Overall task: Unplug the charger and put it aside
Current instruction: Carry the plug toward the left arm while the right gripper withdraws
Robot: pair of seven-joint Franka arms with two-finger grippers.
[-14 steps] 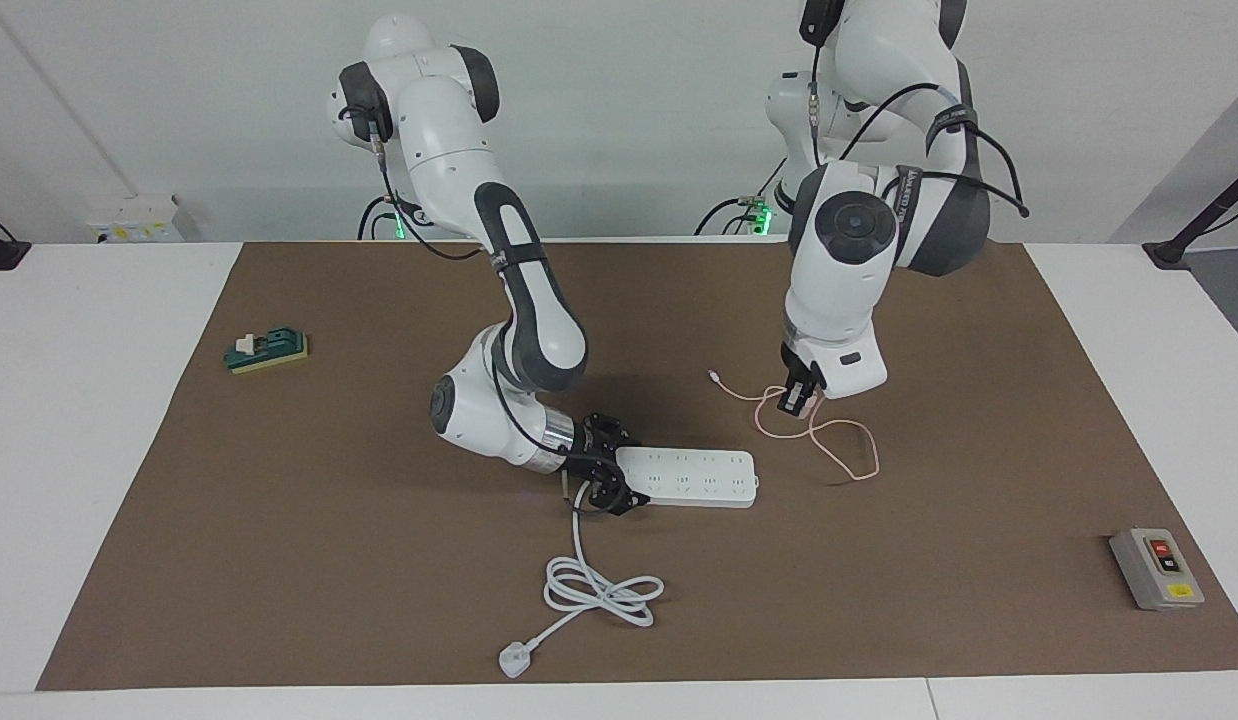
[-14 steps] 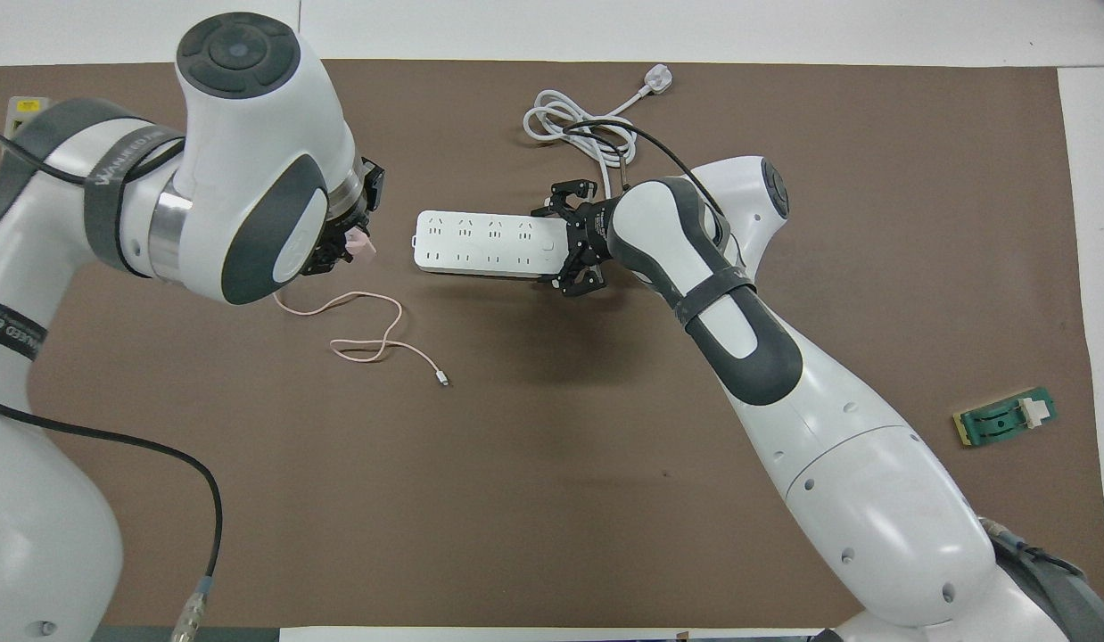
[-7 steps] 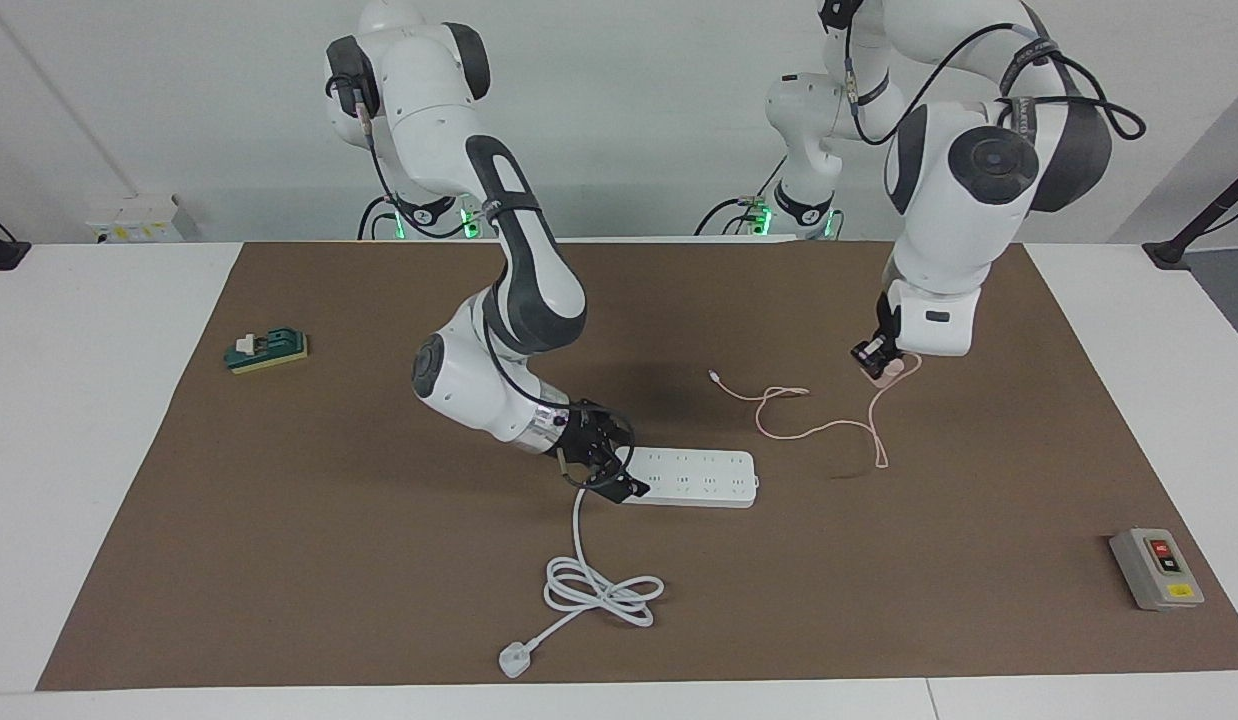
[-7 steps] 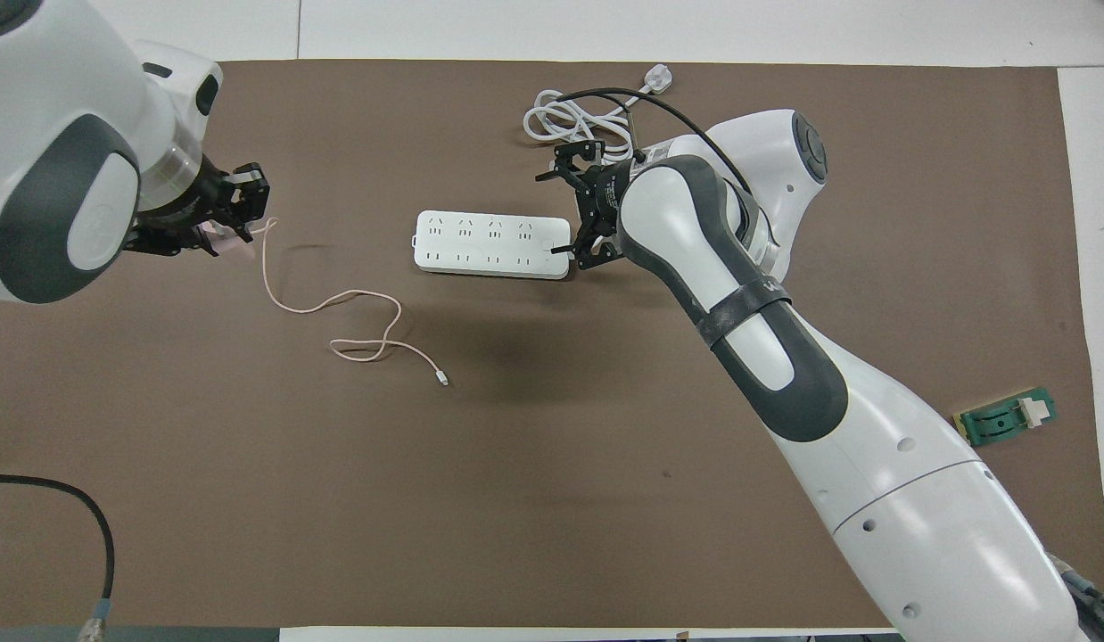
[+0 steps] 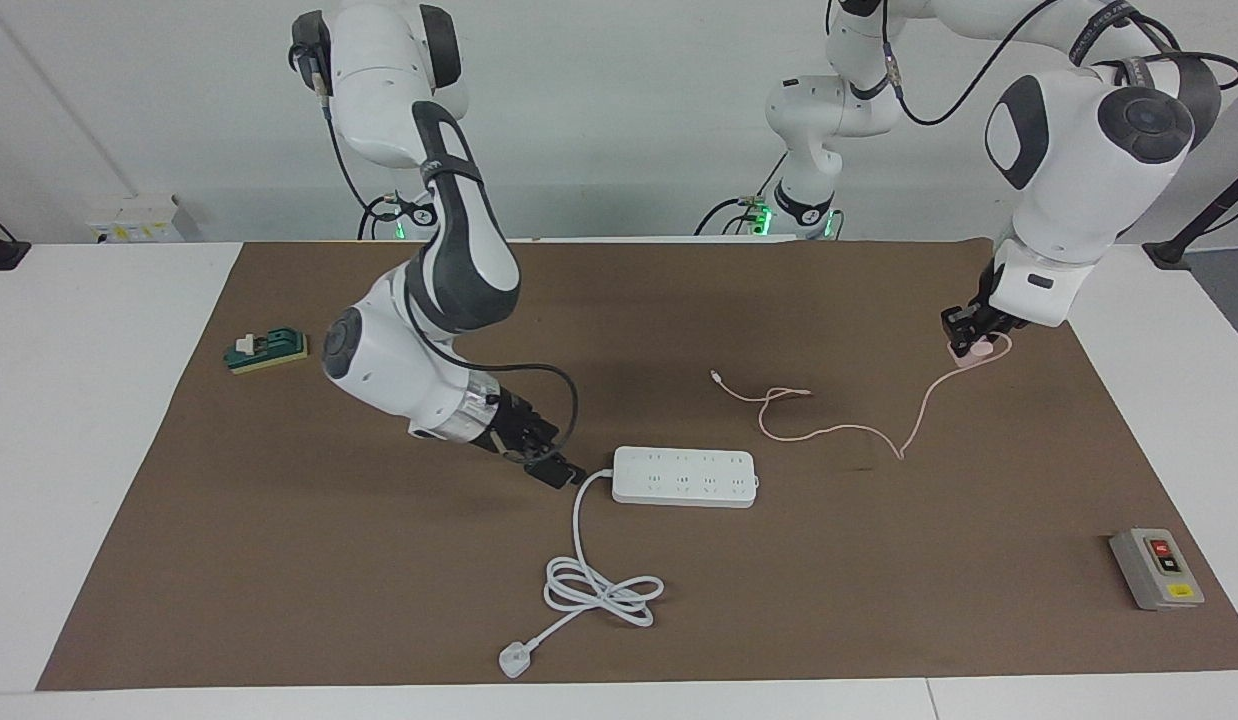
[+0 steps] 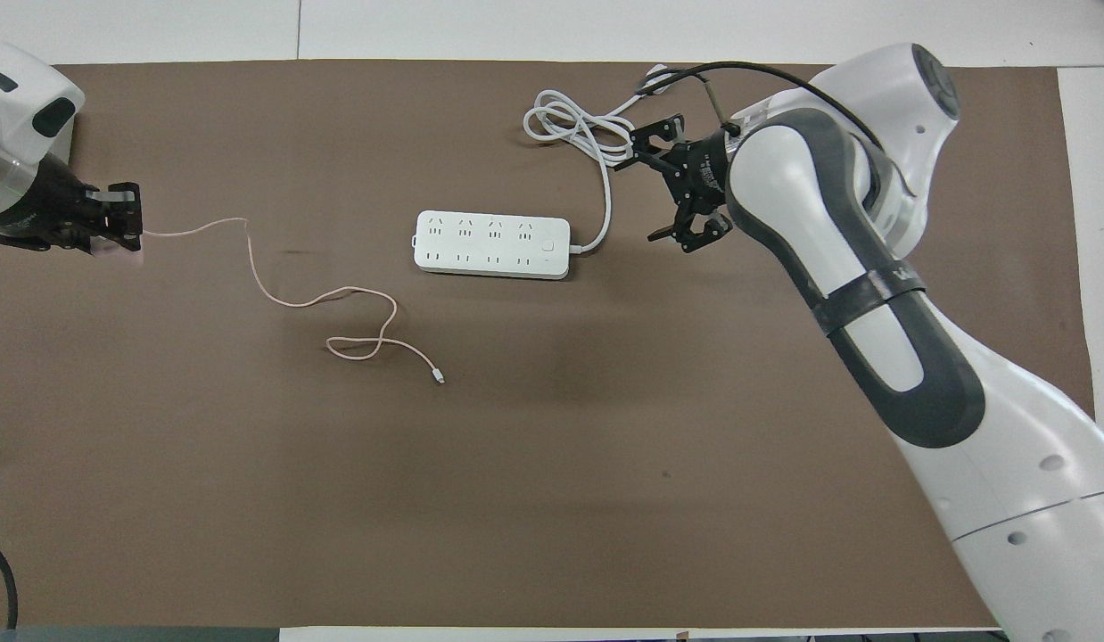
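Overhead view: charger (image 5: 969, 349) is already unplugged from power strip (image 6: 492, 243); left gripper (image 5: 963, 330) is clamping it over the mat's edge, unreleased; right gripper (image 6: 686, 192) is gaping empty.

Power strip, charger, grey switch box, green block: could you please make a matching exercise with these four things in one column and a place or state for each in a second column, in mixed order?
Things:
1. power strip
2. charger
3. grey switch box
4. green block

Places or states:
A. held in the shut left gripper
B. on the mat at the right arm's end
C. mid-table, sockets empty, white cord attached
D. at the mat's corner at the left arm's end, red switch and yellow label

Pairs: 1-C, 2-A, 3-D, 4-B
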